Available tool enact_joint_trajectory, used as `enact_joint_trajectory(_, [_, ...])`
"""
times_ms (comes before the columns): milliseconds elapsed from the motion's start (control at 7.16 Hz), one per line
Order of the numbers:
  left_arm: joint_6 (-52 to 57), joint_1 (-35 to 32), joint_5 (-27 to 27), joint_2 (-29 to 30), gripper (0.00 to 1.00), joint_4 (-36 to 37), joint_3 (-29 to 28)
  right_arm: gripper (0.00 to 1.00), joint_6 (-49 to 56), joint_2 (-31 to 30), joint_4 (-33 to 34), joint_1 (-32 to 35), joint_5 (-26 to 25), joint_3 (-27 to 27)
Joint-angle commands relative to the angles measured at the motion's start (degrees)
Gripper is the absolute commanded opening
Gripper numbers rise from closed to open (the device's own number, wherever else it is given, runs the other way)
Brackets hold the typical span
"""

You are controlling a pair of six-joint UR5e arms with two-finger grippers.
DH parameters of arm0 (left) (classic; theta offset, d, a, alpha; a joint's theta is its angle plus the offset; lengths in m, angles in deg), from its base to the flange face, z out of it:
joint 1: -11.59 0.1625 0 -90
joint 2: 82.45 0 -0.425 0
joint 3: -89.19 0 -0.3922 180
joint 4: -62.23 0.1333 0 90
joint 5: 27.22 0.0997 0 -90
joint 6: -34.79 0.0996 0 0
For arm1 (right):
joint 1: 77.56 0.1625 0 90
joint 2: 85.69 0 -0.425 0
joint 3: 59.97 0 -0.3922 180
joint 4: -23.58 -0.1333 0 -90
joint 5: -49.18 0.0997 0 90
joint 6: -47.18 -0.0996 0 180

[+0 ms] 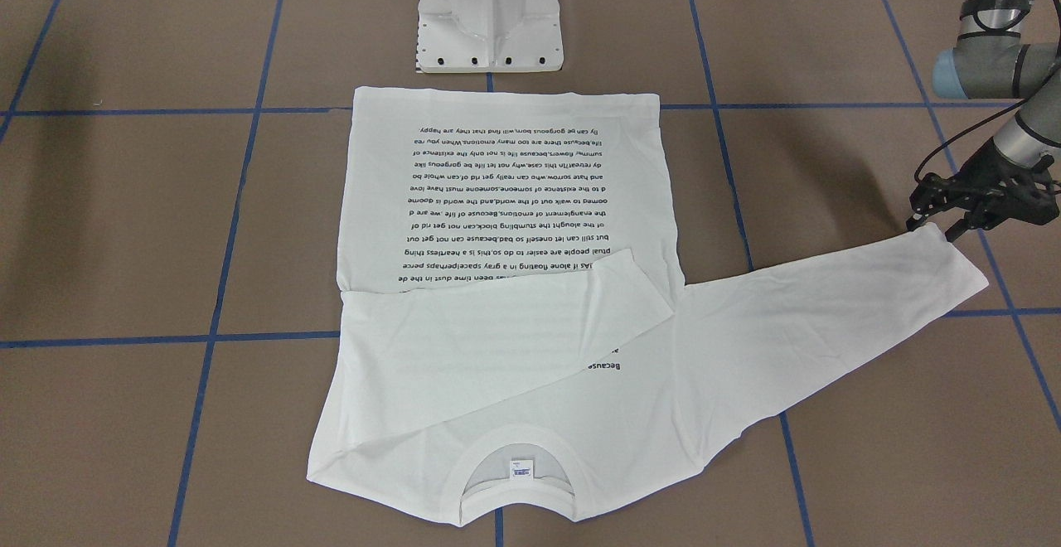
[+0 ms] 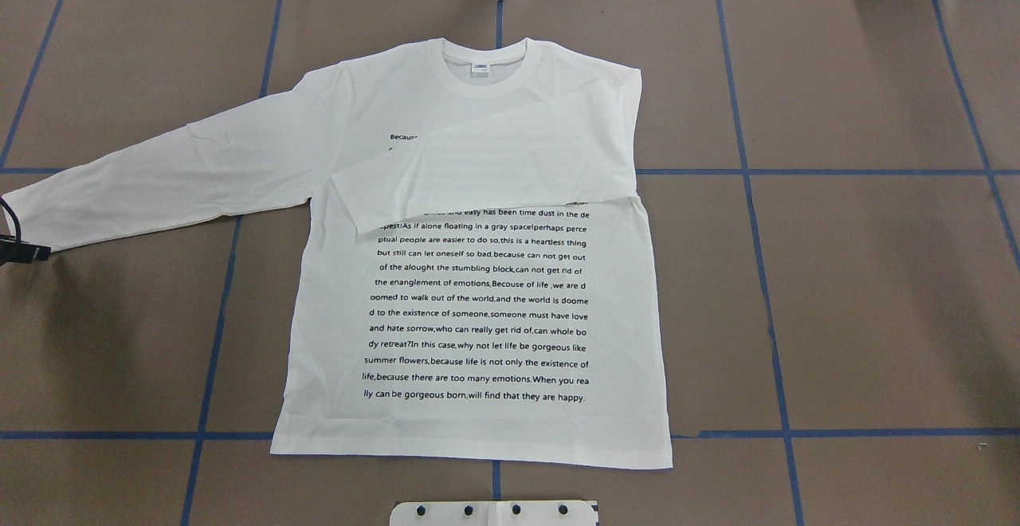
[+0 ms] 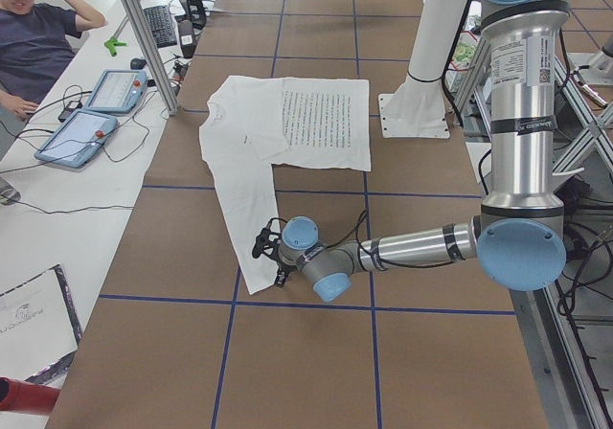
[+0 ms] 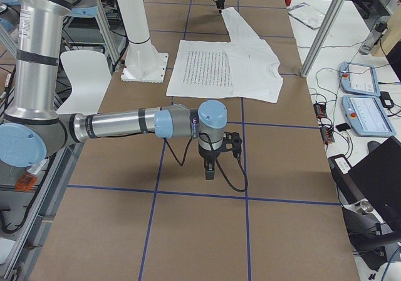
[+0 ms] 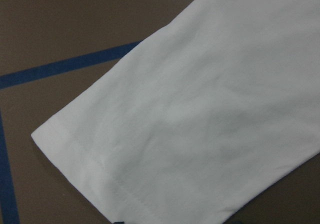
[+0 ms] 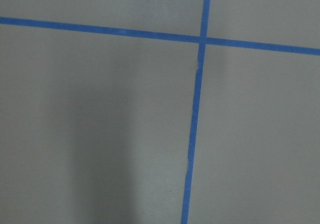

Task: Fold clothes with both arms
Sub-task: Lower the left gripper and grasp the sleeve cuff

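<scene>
soft limp t-shirt [image 2: 478, 311] will sag, so pinch the sleeve cuff [image 1: 961, 261] under left gripper [image 1: 932, 226], jaws spread (right gripper [image 4: 210, 173]: cannot tell).

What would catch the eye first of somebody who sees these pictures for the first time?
The white T-shirt lies flat in the middle of the table, its lines of black text facing up and one sleeve folded across the chest. The other sleeve stretches out sideways, and the left gripper is open at its cuff. The right arm hangs over bare table, away from the shirt.
</scene>
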Motion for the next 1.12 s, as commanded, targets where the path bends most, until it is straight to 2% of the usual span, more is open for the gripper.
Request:
enact_joint_trajectory(0, [0.00, 0.09, 0.64, -0.11, 0.64, 0.16, 0.03, 1.00, 0.00, -0.09, 0.00, 0.07, -0.11, 0.12])
enact_joint_trajectory(140, [0.00, 0.09, 0.64, -0.11, 0.55, 0.24, 0.03, 1.00, 0.00, -0.09, 0.09, 0.07, -0.11, 0.12])
enact_joint_trajectory(279, [-0.09, 0.09, 0.64, -0.20, 0.34, 0.24, 0.03, 1.00, 0.00, -0.09, 0.00, 0.07, -0.03, 0.12])
enact_joint_trajectory(419, [-0.09, 0.09, 0.64, -0.29, 0.01, 0.24, 0.12, 1.00, 0.00, -0.09, 0.09, 0.07, -0.02, 0.12])
enact_joint_trajectory(977, [0.09, -0.09, 0.38, 0.41, 0.00, 0.42, 5.46, 1.00, 0.00, 0.00, 0.00, 0.24, 0.06, 0.47])
